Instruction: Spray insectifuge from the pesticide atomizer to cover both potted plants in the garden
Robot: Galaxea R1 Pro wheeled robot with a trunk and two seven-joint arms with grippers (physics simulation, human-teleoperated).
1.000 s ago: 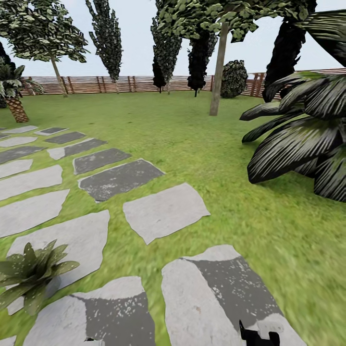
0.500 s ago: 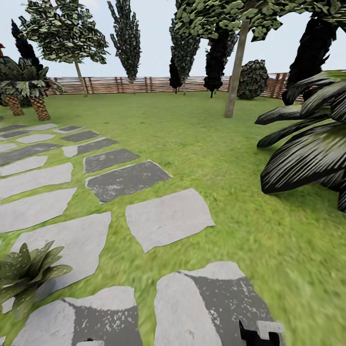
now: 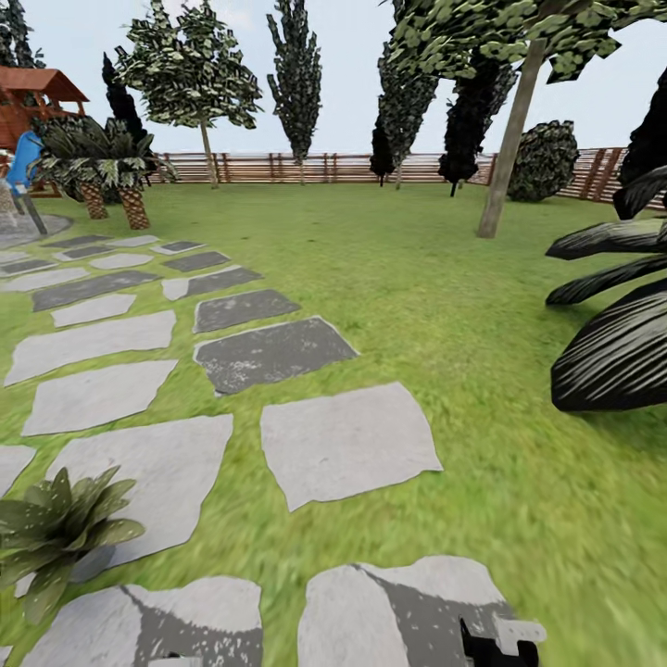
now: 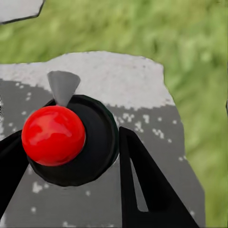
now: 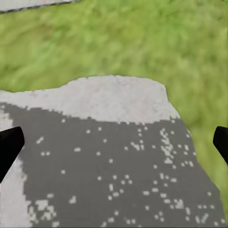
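While the robot stands on the garden [image 3: 398,269] lawn among the grey stepping stones [image 3: 347,445], the relation that decides the coming move is where the nearest of the potted plants [image 3: 57,530] lies from the two grippers. That low rosette of pointed green leaves sits ahead of the left gripper [image 4: 66,156] and outward from it, on the robot's left, resting at the edge of a stone. It is well apart from the right gripper [image 5: 114,142], which hangs over a mottled stone on the robot's other side — so the left arm is the nearer one, by my reading.

The left gripper is clamped around the pesticide atomizer [image 4: 71,140]: its dark fingers [image 4: 142,185] flank the black round body, with the red ball top and grey nozzle cone pointing away from the wrist over the stone beneath. The right gripper's fingers stand wide apart with nothing between them.

A swing of the nozzle leftward and forward would likely be needed — only one rosette is visible from the head.
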